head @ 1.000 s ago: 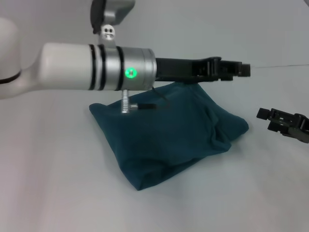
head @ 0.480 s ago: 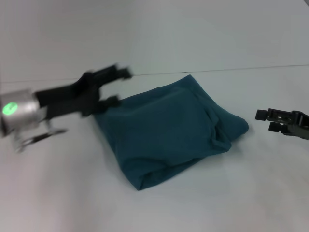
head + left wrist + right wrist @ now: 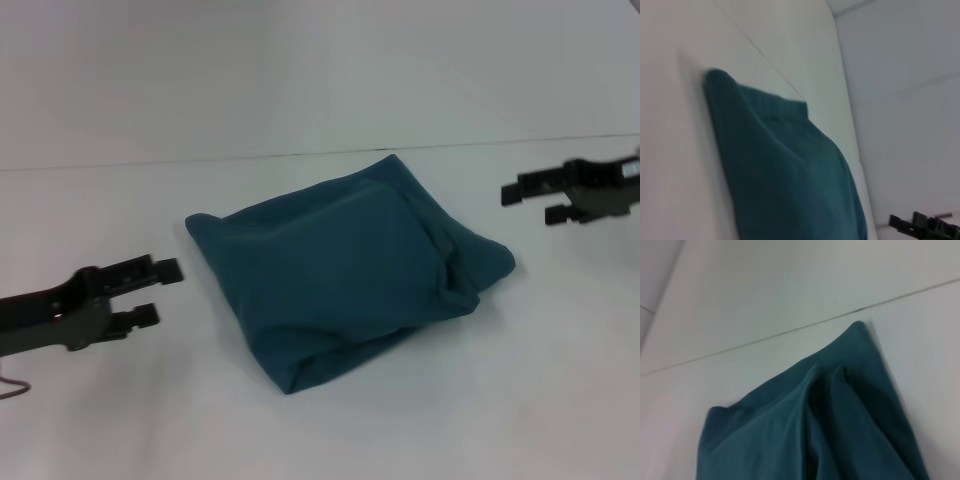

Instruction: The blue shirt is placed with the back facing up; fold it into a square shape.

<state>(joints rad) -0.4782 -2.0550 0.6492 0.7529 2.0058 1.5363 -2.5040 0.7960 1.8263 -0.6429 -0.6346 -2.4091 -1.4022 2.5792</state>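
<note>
Left tool (image 3: 150, 292) has swung clear of folded blue shirt (image 3: 345, 275); both tools seemingly wide.

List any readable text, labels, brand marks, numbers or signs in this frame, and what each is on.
None can be read.
The blue shirt, folded on the white table, shows only plain fabric in all three views; no print is visible.
The left gripper and right gripper, both open and apart from the shirt, carry no legible markings.
</note>
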